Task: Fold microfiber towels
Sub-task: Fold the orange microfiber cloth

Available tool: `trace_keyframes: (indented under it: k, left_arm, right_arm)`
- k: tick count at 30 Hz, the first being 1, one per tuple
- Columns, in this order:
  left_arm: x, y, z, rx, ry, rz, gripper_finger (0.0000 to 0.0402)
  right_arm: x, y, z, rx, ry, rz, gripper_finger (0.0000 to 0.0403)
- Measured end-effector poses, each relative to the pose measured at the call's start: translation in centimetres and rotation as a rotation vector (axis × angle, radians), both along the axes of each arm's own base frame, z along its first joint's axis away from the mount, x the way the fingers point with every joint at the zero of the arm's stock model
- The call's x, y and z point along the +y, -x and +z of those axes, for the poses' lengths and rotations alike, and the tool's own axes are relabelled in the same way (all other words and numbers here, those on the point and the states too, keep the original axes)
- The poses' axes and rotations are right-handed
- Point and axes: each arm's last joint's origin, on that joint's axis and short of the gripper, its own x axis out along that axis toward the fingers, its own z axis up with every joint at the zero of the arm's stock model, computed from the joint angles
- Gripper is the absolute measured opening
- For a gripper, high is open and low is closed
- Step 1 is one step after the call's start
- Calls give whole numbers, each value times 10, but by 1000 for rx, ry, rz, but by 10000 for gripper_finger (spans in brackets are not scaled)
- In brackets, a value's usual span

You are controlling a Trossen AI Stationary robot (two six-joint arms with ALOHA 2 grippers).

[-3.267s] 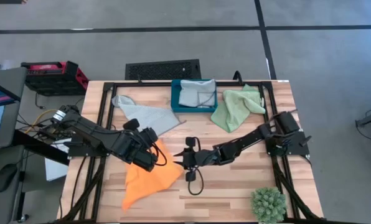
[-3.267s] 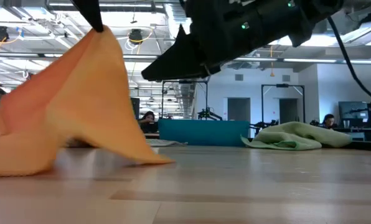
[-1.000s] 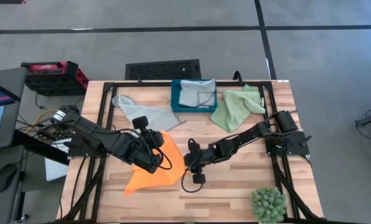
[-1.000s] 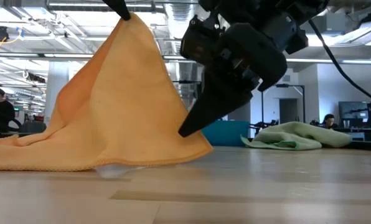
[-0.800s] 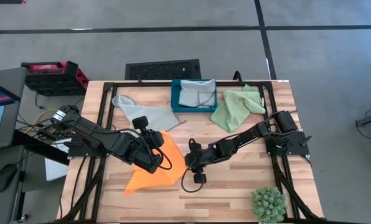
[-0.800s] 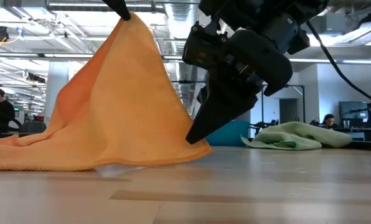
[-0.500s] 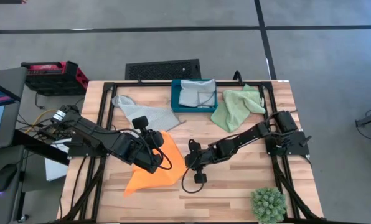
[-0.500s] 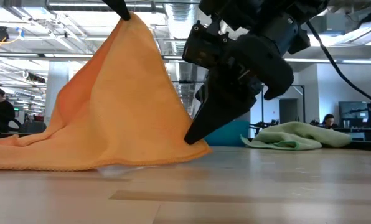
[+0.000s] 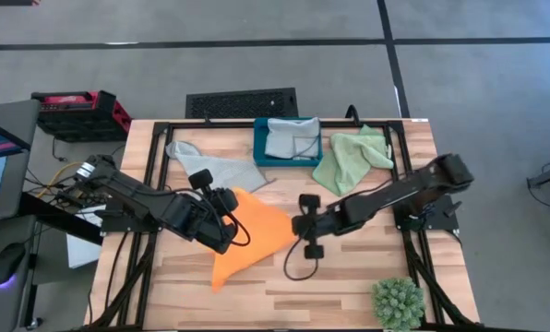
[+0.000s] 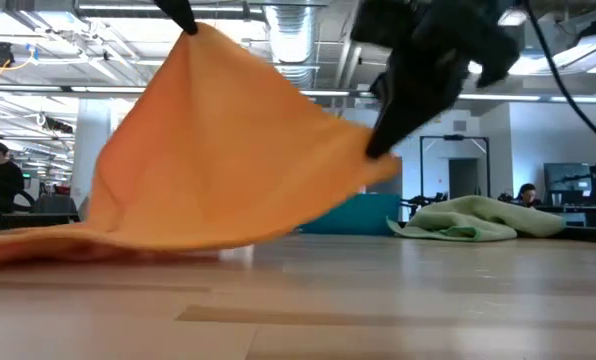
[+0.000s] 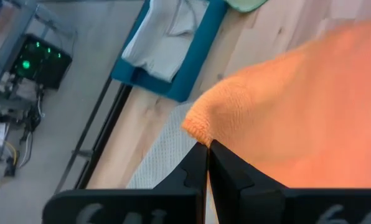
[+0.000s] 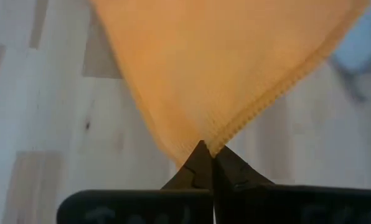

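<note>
The orange microfiber towel (image 9: 254, 235) hangs stretched between my two grippers, and its lower end (image 10: 38, 245) lies on the table. My left gripper (image 9: 231, 197) is shut on one raised corner, high at the left in the low view (image 10: 186, 24). My right gripper (image 9: 297, 225) is shut on another corner, lower and farther right (image 10: 376, 150). A pale blue-grey towel (image 9: 210, 167) lies flat behind the left gripper. A light green towel (image 9: 353, 157) lies crumpled at the far right. My left gripper pinches a corner of the orange towel (image 11: 198, 132) between its two fingertips, slanting down from the table's left side. That corner is the towel's highest point, and the cloth falls away below it. My right gripper pinches the tip of another corner (image 12: 201, 138), where two hemmed edges meet, between its fingertips. It slants down from the table's right side. The corner is lifted clear of the table, and the cloth runs fairly taut up toward the left gripper.
A dark teal box (image 9: 287, 141) at the table's far edge holds a folded pale towel. A spiky green plant ball (image 9: 398, 302) stands at the near right corner. A black cable loops in the air beside the right gripper (image 9: 298, 267).
My right gripper has taken hold of the orange towel's corner on the table and gone up and toward the right edge with it. That corner is lifted clear and the cloth is now spread between both grippers. The towel's near-left part has stayed on the table.
</note>
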Motion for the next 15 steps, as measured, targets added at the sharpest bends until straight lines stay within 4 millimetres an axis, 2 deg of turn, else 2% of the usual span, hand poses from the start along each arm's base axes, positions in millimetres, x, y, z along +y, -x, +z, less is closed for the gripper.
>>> trace_keyframes:
  k: [6, 15]
  left_arm:
    - [3, 4, 1, -22, 14, 56, 0]
    - [16, -2, 6, -144, -148, 139, 0]
  right_arm:
    - [-14, 33, 50, -71, 70, -58, 3]
    - [-44, 74, 101, -208, 202, -220, 2]
